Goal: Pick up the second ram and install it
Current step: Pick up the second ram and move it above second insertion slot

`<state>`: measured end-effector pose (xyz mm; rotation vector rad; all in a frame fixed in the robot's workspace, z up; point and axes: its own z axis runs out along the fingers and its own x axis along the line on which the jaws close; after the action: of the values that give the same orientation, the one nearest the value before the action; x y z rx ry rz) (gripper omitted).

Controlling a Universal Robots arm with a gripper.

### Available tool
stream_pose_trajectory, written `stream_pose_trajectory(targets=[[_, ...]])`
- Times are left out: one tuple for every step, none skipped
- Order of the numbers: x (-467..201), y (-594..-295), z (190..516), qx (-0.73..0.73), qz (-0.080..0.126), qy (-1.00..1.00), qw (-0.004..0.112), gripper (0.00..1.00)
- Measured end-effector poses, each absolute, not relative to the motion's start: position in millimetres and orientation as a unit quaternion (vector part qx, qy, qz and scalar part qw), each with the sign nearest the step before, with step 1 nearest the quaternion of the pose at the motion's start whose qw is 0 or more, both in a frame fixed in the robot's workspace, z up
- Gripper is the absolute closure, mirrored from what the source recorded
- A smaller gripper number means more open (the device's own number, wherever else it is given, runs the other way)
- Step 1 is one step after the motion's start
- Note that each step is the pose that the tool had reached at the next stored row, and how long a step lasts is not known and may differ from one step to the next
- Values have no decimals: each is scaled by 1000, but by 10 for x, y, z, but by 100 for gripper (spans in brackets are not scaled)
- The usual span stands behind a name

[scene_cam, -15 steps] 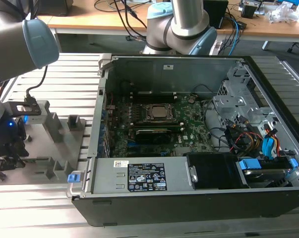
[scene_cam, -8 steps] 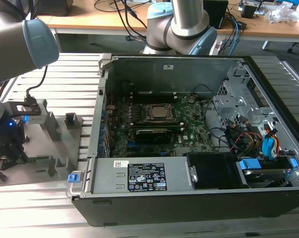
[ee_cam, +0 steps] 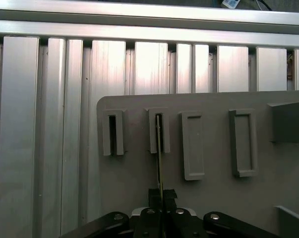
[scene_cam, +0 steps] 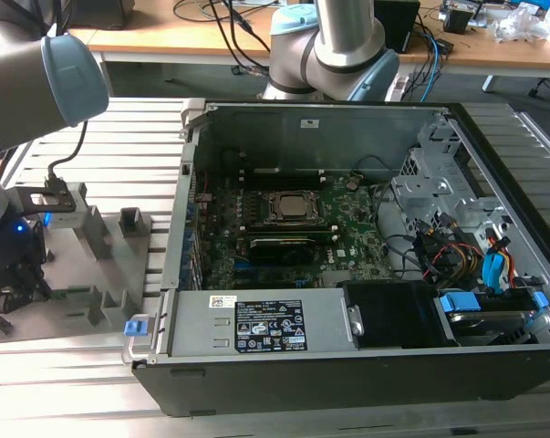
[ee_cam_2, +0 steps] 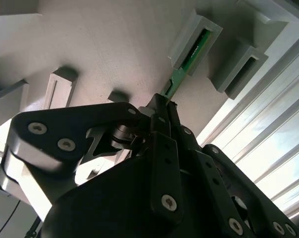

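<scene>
The gripper (ee_cam: 160, 197) is clamped tight on the ram (ee_cam: 159, 163), its two black fingers pinched together on the near end of the thin green stick. In both wrist views the ram's far end, beyond the fingertips, sits in a narrow grey holder (ee_cam: 152, 134) on the grey plate (ee_cam: 129, 193). The second wrist view shows the gripper (ee_cam_2: 165, 105) biting the ram (ee_cam_2: 178, 75) just short of that holder (ee_cam_2: 186, 34). A twin holder (ee_cam: 113, 133) stands just beside it, and shallow frames (ee_cam: 193, 145) lie off the gripper's other side. The ram is edge-on to me, so I cannot read any label on it. The plate rests on a ribbed aluminium table (ee_cam: 40, 124). In the exterior view the open case (scene_cam: 347, 383) lies right beside the plate (scene_cam: 110, 265), with the motherboard (scene_cam: 347, 224) inside. A black sticker (scene_cam: 268, 328) with a white one beside it sits on the metal cover at the front of the case. Their print is too small to read.
</scene>
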<state>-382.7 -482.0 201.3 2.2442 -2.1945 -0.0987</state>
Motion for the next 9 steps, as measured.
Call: stream_pose_trajectory(targets=[[-3827,-4820,2013,715,-31,-699,1,86],[-3827,-4820,2013,715,-31,-699,1,86],[-3827,-4820,2013,715,-31,-699,1,86],[-3827,-4820,2013,715,-31,-699,1,86],[-3827,-4820,2013,715,-31,-699,1,86],[-3827,-4820,2013,715,-31,-699,1,86],[-3827,-4820,2013,715,-31,-699,1,86],[-3827,-4820,2013,715,-31,-699,1,86],[-3827,-4820,2026,715,-31,-699,1,86]])
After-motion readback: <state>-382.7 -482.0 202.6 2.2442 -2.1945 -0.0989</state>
